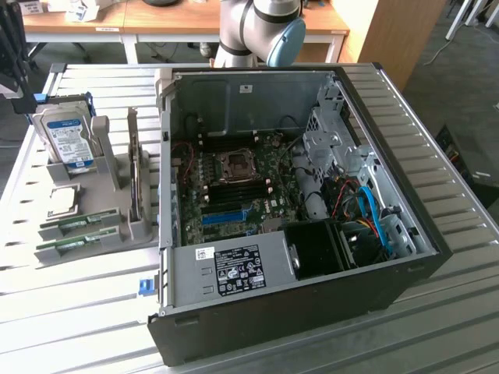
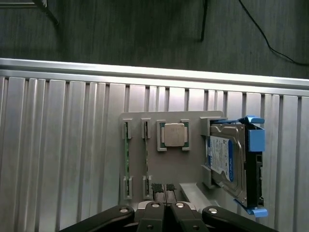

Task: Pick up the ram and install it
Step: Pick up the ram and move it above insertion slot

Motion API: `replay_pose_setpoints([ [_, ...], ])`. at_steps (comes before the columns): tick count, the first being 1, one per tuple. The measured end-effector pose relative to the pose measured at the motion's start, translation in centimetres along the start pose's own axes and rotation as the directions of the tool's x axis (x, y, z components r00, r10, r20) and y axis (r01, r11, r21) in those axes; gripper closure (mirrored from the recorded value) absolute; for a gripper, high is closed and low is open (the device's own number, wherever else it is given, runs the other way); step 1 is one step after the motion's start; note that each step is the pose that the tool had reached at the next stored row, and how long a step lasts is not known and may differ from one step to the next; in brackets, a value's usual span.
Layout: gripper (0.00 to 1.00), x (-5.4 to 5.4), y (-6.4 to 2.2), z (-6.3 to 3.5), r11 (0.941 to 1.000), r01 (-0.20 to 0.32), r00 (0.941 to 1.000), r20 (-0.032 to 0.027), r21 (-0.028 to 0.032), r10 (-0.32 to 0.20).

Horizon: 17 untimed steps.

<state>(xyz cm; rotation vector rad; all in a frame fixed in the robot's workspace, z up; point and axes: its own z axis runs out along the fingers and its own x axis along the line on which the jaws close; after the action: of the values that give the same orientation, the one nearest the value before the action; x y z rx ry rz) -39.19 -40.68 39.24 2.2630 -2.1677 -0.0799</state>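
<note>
Empty gripper (image 2: 163, 188), fully closed; ram (image 2: 127, 154) apparently on edge, long axis along the table slats (image 2: 58, 145).

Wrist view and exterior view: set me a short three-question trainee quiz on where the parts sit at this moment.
1. True or false: the gripper has its fingers shut, holding nothing.
2. Fill in: in the grey holder, the ____ sits between the ram sticks and the hard drive.
3. Where do the two ram sticks stand? A: in the grey holder's slots. B: between the fingers. C: on top of the hard drive.

Key:
1. True.
2. Processor chip.
3. A.
</note>
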Motion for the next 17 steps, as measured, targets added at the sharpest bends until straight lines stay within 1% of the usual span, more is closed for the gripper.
replay_pose_setpoints([
  [2, 0.89, 0.00, 0.00, 0.01, 0.9999, 0.013, 0.9999, -0.0004, -0.0003, -0.013],
  [14, 0.89, 0.00, 0.00, 0.01, 0.9999, 0.014, 0.9999, -0.0005, -0.0004, -0.014],
  [17, 0.89, 0.01, -0.01, 0.24, 0.9999, 0.014, 0.9999, -0.0005, -0.0004, -0.014],
])
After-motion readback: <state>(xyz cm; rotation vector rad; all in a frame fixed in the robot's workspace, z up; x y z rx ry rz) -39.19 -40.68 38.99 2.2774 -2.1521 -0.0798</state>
